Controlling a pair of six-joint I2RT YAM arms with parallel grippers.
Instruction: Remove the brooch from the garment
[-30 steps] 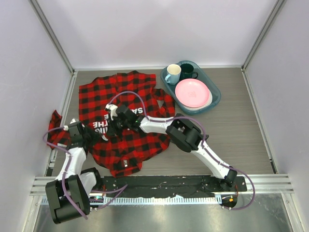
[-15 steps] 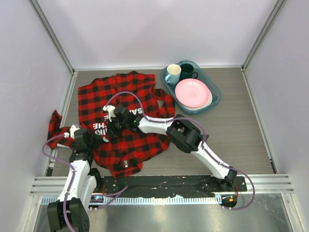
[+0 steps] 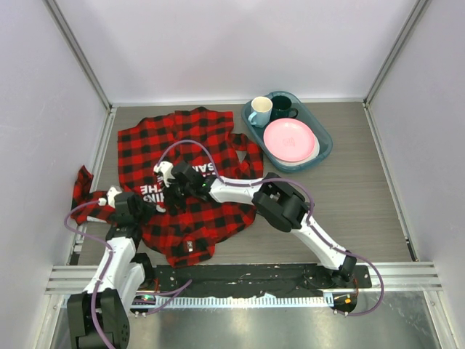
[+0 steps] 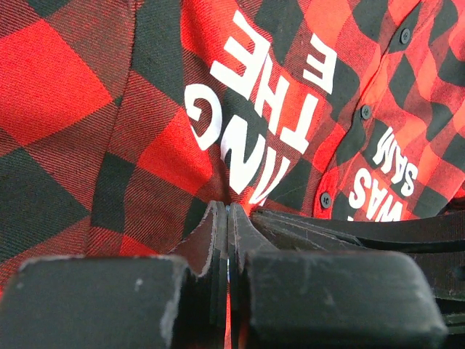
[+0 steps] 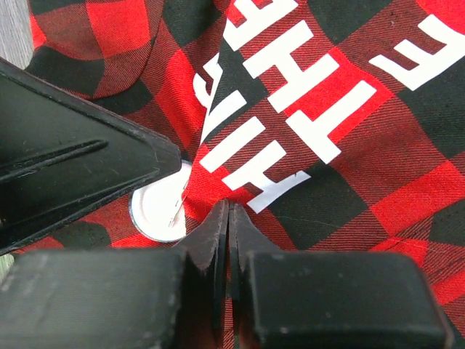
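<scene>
The left gripper (image 4: 228, 211) sits closest to the bases. Its jaws are pressed together, and a sliver of red cloth shows between them, so it appears to have the garment (image 3: 190, 149) pinched at a fold beside the white lettering. That grip looks meant to anchor the shirt, keeping the cloth taut so it does not lift along with the pin.

Just beyond it, the right gripper (image 5: 228, 207) is also closed, tip against tip, with its points touching the fabric under the printed letters. I cannot tell whether any cloth is caught between them. It has not got the brooch (image 5: 156, 214). That is a small white disc lying just left of these tips, half tucked under a flap of flannel and right beside the dark wedge of the left finger. The two arms crowd the same patch because the brooch is there. My guess is that the next move needs the right jaws to open and shift onto the disc.

Farther back, the shirt spreads flat over the table (image 3: 363, 196). Right beside it at the back, right of centre, a tray (image 3: 325, 154) holds a pink plate (image 3: 289, 139) and two cups (image 3: 259, 110), which have no part in this step.
</scene>
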